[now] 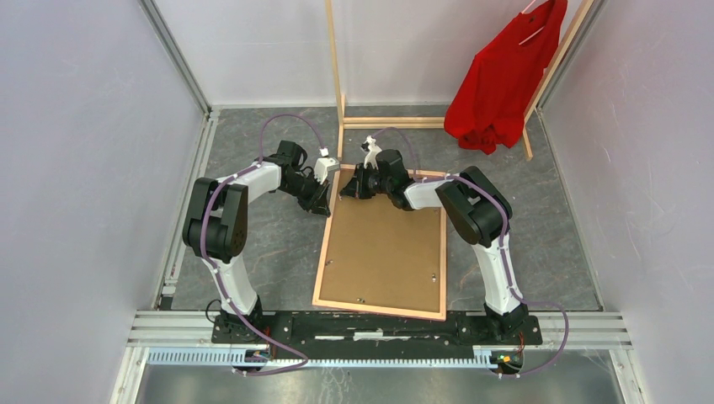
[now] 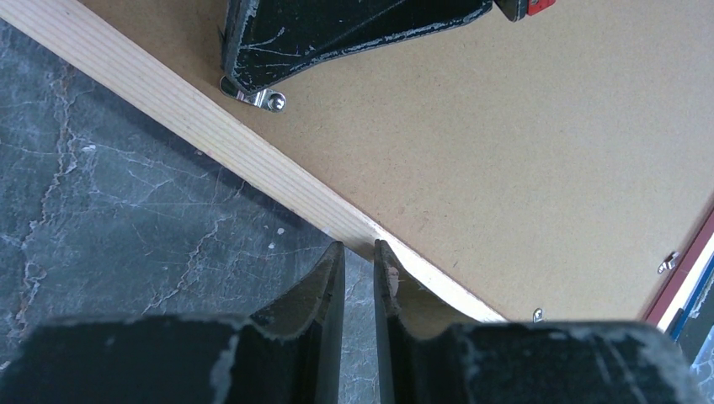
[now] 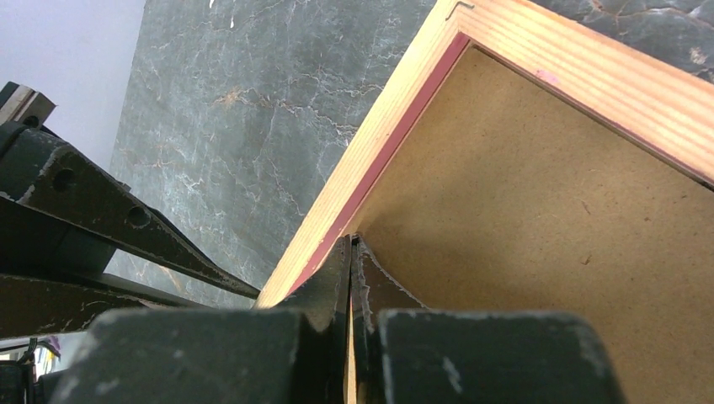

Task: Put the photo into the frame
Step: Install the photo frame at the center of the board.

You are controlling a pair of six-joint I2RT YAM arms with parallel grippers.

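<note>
Right tool (image 3: 351,244): pressed together at inner rim of face-down frame (image 3: 589,80), seemingly to work the backing (image 3: 547,219); left tool (image 2: 359,249): narrowly spread, bracing outer edge.

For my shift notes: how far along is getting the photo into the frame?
Looks nearly done: the frame lies face down with its brown backing seated inside. In hand: both pincers sit at its left edge, the left pincer slightly parted at the wood rim, the right pincer shut against the inner rim. Left: the photo isn't clearly visible, so confirm it's inside.
</note>
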